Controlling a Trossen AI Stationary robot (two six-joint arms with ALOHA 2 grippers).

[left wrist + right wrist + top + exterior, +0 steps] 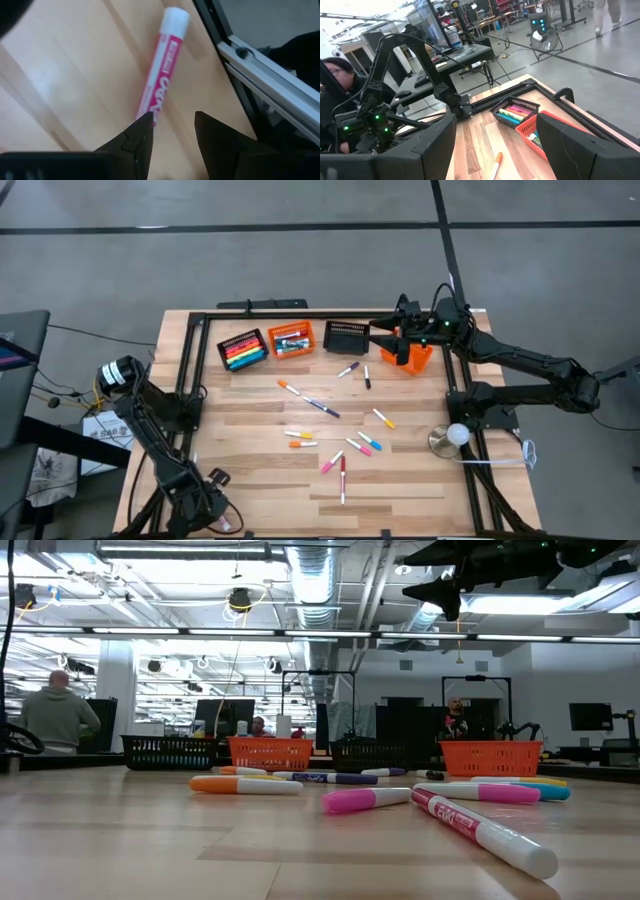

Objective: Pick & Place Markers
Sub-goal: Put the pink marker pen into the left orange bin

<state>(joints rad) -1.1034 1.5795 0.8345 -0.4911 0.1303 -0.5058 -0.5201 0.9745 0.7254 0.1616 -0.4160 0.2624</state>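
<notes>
Left gripper (172,117): my own wrist view shows the two fingers parted with nothing between them, so released and empty. A red marker (161,80) with a white end lies on the wooden table (255,415) just ahead of the fingertips, tilted, its near end at one fingertip (whether it touches, I cannot tell). A metal frame rail (265,70) runs along the right of that picture. In the high view my left arm sits at the lower left of the frame.

Right gripper (398,340): in the upper right of the high view, over the rightmost orange basket (420,358). In its wrist view the fingers stand wide apart and hold nothing.

Baskets, a row along the top of the table in the high view:
- black basket (243,348), leftmost, filled with coloured markers
- second orange basket (291,339), next to it, markers inside
- second black basket (346,336), contents not readable
- the orange one under my right gripper

Loose markers (340,442) lie scattered over the middle of the table, some close to the second black basket: an orange-capped one (288,387) towards the upper left of the scatter, a pink one (331,462) lower down, and a red one (343,477) lowest.

Low view: the red marker (480,830) is nearest, lower right, with a pink marker (365,800) just beside its far end and an orange marker (245,785) further left. A person (58,715) stands in the room at the far left.
</notes>
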